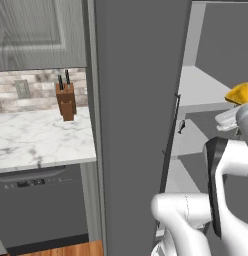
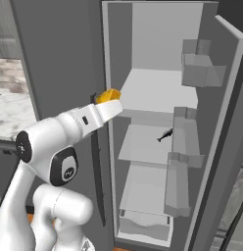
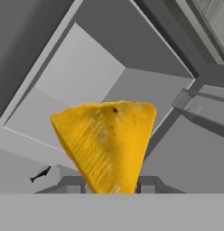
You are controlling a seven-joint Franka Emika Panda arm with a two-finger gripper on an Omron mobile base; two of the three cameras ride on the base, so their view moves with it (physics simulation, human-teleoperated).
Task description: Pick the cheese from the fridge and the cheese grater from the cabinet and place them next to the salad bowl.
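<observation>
No legible text or labels.

From my remote station I see the open fridge (image 2: 143, 39) filling the right of the right base view, its pale shelves (image 2: 157, 90) stacked down the centre. A small dark fish (image 2: 165, 136) lies on the middle shelf. At left of the left base view, a knife block (image 1: 66, 100) stands on the marble counter (image 1: 41, 137).

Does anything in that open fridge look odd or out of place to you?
Yes: a tiny dark fish lies loose on a pale grey middle shelf of the tall dark grey fridge, unwrapped and alone. The yellow-orange triangular cheese wedge is off the shelves, gripped at the tip of the white arm's end effector.
</observation>
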